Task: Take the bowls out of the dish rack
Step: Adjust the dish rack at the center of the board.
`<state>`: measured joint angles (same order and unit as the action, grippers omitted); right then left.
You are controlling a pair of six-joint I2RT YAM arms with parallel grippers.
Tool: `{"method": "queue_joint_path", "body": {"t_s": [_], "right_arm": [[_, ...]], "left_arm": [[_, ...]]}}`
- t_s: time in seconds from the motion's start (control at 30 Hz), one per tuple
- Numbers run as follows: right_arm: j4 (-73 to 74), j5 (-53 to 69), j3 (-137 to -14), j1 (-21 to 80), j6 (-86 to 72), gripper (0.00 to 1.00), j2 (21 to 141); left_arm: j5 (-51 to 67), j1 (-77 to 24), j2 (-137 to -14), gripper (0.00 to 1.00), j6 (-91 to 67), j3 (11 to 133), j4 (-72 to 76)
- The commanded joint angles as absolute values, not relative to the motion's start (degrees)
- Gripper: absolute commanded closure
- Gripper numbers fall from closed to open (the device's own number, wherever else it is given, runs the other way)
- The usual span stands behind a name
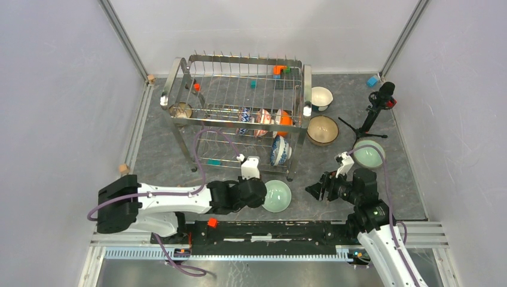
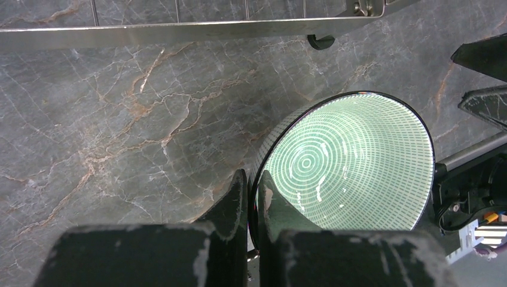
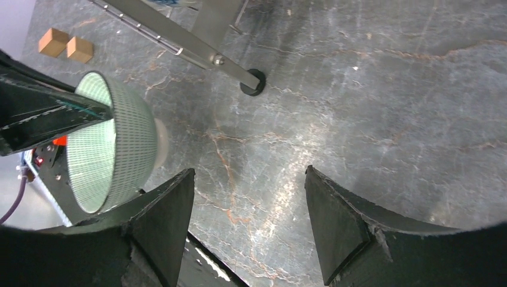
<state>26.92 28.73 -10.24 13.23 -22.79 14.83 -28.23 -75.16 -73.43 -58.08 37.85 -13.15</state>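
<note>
The dish rack (image 1: pixel 239 107) stands at the back left. On its lower tier are patterned bowls (image 1: pixel 262 122), an orange one (image 1: pixel 284 118) and a blue-patterned one (image 1: pixel 280 150). Another bowl (image 1: pixel 179 110) sits at its left end. My left gripper (image 2: pixel 253 179) is shut on the rim of a teal-and-white bowl (image 2: pixel 353 161), upright in front of the rack (image 1: pixel 277 196). The same bowl (image 3: pixel 128 143) shows in the right wrist view. My right gripper (image 3: pixel 250 170) is open over bare table, right of that bowl (image 1: pixel 317 190).
A white bowl (image 1: pixel 321 97), a brown bowl (image 1: pixel 323 130) and a pale green bowl (image 1: pixel 369 153) sit on the table right of the rack. A black tripod stand (image 1: pixel 373 110) rises at the far right. Small blocks (image 1: pixel 372 81) (image 1: pixel 124 169) lie about. A rack foot (image 3: pixel 252 82) is close.
</note>
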Motion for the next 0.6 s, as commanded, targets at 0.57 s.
{"method": "queue_joint_path", "body": {"t_s": [0.57], "right_arm": [[-9.72, 27.5, -10.69, 26.26, -32.77, 0.34, 32.35]], "left_arm": [[-34.16, -75.32, -68.24, 0.98, -63.19, 36.82, -13.77]]}}
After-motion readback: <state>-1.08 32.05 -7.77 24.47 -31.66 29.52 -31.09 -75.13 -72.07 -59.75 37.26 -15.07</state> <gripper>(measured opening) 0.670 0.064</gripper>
